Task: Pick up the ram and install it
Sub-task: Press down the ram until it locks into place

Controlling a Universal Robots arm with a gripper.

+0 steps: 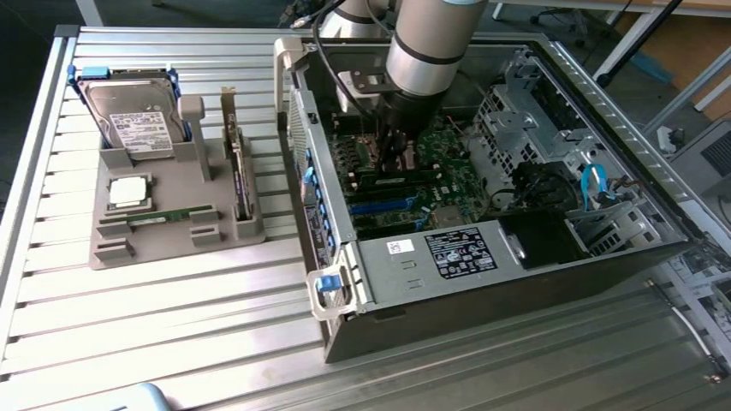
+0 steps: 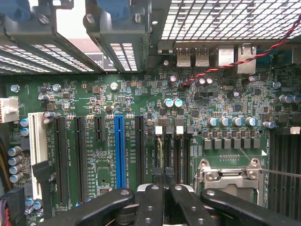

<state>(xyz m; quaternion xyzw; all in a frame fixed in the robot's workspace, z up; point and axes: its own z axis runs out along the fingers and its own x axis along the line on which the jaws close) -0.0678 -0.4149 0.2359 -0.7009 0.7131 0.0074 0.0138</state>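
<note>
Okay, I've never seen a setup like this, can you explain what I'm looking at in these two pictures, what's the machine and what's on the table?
The machine is a robot arm reaching down into an open computer case. One picture comes from a camera standing off to the side; the other from a camera on the arm's wrist, looking at the green motherboard. The gripper is shut, just above the memory slots. On the metal table stands a grey holder with a hard drive, a CPU chip, a ram stick and an expansion card.
</note>
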